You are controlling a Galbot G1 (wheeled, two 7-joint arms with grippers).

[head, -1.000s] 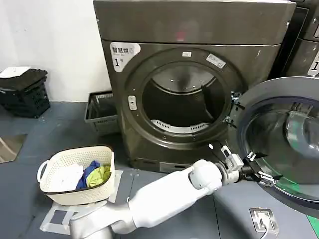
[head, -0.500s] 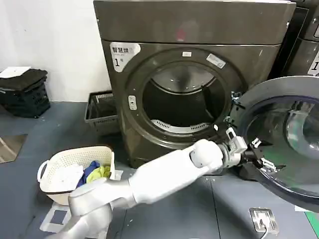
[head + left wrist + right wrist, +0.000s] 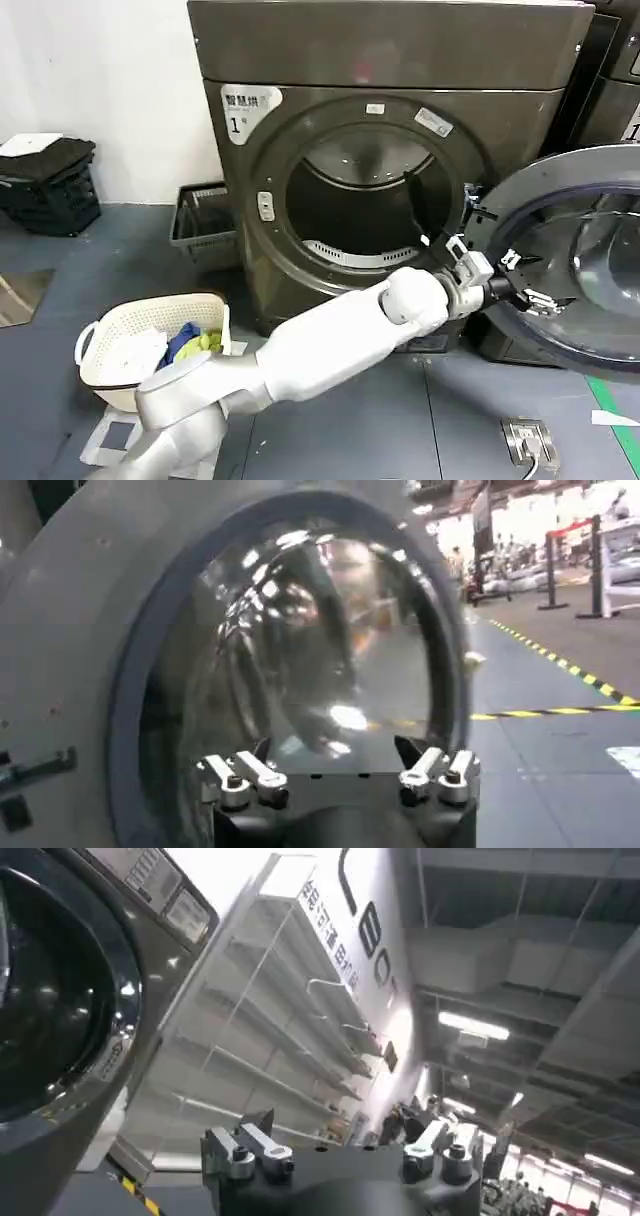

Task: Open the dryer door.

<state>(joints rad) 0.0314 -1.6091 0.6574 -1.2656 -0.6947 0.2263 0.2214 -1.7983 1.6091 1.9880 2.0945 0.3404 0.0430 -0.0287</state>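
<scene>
Head view
Dryer: dark grey-brown machine (image 3: 390, 70) marked "1", filling the upper centre of the frame, its round drum opening (image 3: 365, 205) uncovered.
Dryer door: the dryer door (image 3: 575, 260) stands swung out at the right edge of the frame, hinged at the right side of the opening, inner face and glass bowl toward the camera.
Left gripper: the left gripper (image 3: 527, 292) sits right of centre at the end of a white arm that crosses from the lower left; it is at the door's lower left inner rim, fingers spread apart and holding nothing; whether they touch the rim cannot be told.
Laundry basket: cream basket (image 3: 95, 380) with white, blue and yellow-green clothes, lower left on the floor.
Other items: a grey crate (image 3: 200, 225) beside the dryer at left of centre, a black crate (image 3: 50, 185) at the far left.

Left wrist view
Door: grey inner ring and bulging glass bowl (image 3: 300, 650) across most of the frame.
Left gripper fingers: two fingers (image 3: 240, 780) along the bottom edge, spread wide, nothing between them.

Right wrist view
Right gripper: the right gripper (image 3: 340, 1148) at the bottom centre, fingers parted and empty, pointing up toward a ceiling and white shelving (image 3: 270, 1028).
Machine: a dark machine front with round door (image 3: 60, 998) at the left edge.
</scene>
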